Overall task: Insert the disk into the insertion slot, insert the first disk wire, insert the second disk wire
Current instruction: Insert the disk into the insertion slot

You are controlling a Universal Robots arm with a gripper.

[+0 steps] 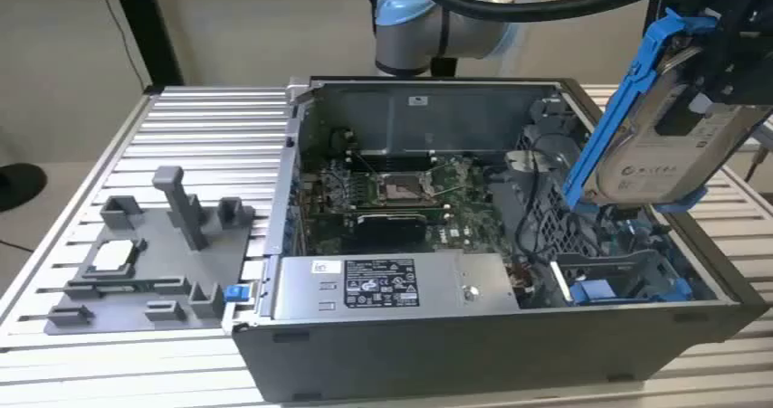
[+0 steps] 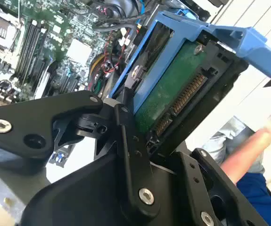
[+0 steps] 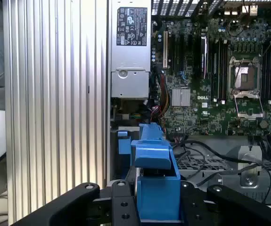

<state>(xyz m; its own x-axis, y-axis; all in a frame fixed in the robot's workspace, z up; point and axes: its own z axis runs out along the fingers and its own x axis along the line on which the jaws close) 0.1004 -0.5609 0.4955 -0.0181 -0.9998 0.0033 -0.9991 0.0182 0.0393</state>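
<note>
the pincer (image 3: 158, 209) is closed on the disk (image 1: 658, 146), its black fingers (image 2: 131, 141) pressing the bright blue carrier frame from both sides. the disk hangs tilted, nearly on end, in the air above the end of the open computer case (image 1: 483, 354) at the exterior view's right. it is clear of the case and not yet in the insertion slot (image 1: 622, 272), the grey metal bay with blue fittings just below it.

loose black cables (image 1: 531, 218) lie close beside the slot. going by the tilt, the carrier could catch on the bay's edge or pinch a cable if it goes down without being levelled first. a person's forearm (image 2: 241, 157) shows beyond the disk in the second wrist view, near enough to be a hazard if the arm swings.

the disk's face bears a white label with dark print. the grey power-supply box (image 1: 375, 286) has a white-and-black printed label too. the motherboard (image 1: 399, 191) lies inside the case. the case rests on a ribbed metal worktop (image 1: 205, 118), next to a grey plastic fixture (image 1: 145, 263).
</note>
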